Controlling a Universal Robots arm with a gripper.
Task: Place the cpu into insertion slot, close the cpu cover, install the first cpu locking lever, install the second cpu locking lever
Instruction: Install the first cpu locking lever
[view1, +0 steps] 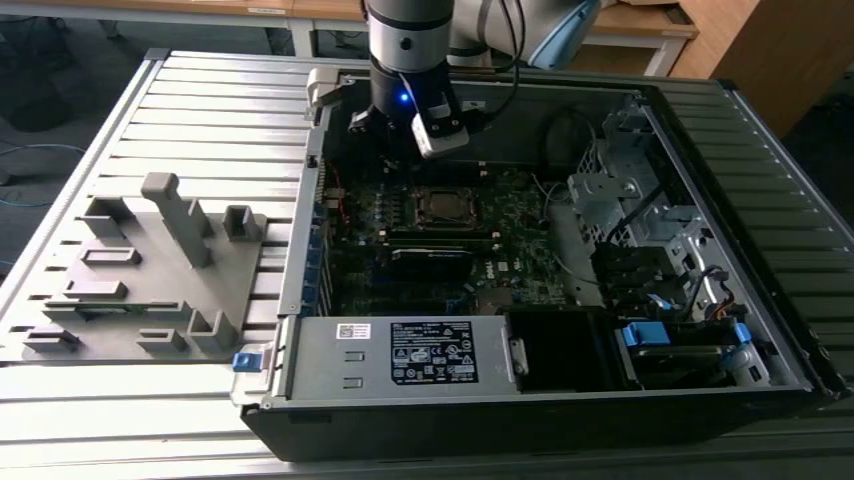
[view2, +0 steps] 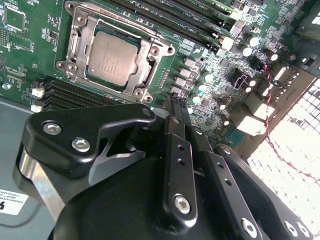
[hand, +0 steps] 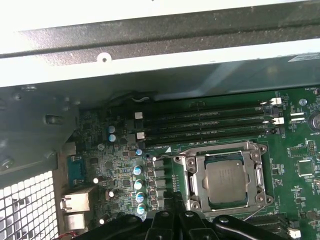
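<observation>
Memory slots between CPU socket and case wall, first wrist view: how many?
4, side by side in one bank beside the seated cpu; more may be hidden behind the pincer.

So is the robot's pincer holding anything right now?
No, nothing. The pincer is shut and empty; the cpu lies apart from it.

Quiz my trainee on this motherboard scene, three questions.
1. True or false: the cpu is already on the motherboard.
2. The pincer holds: A) the cpu, B) a memory stick, C) nothing.
3. Fill in: in the exterior view, the grey fixture plate lies on the computer case's ____ side.
Key: 1 true; 2 C; 3 left (the exterior view's left).
</observation>
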